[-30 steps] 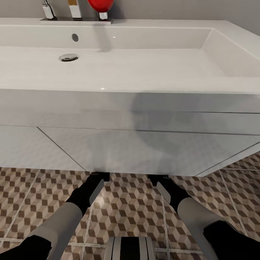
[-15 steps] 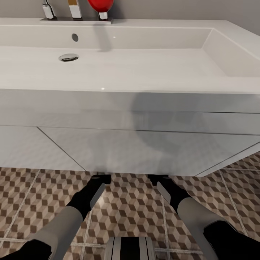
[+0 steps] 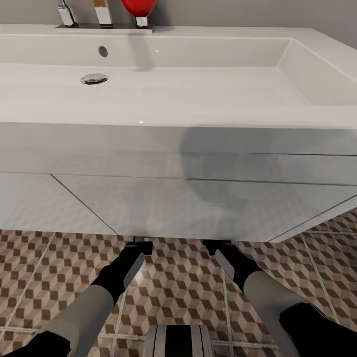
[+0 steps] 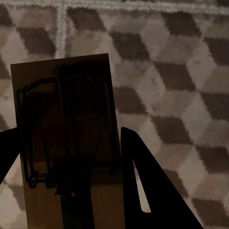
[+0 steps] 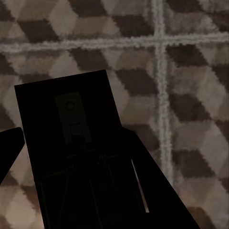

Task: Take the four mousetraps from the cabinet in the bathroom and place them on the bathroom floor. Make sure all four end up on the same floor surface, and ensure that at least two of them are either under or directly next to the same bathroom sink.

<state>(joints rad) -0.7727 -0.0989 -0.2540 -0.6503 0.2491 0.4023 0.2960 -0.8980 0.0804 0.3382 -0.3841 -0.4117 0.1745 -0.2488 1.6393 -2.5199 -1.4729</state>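
Left gripper (image 4: 71,186) is clamped on a mousetrap (image 4: 67,138); right gripper (image 5: 76,181) is clamped on another mousetrap (image 5: 71,138). Both hang over the bathroom floor (image 3: 178,287), tips tucked under the front edge of the sink (image 3: 173,94) vanity. Risks: releasing from height could flip a trap or bounce it away from the sink; height above the tile is hard to judge, both boards sit in shadow.

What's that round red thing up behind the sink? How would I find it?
Start at the wide white rectangular sink basin in the head view, then look along its back edge to the narrow grey tray by the wall. Three things stand there; the shiny round red one sits furthest from the chrome tap, and its colour sets it apart from its silver and white-and-gold neighbours.
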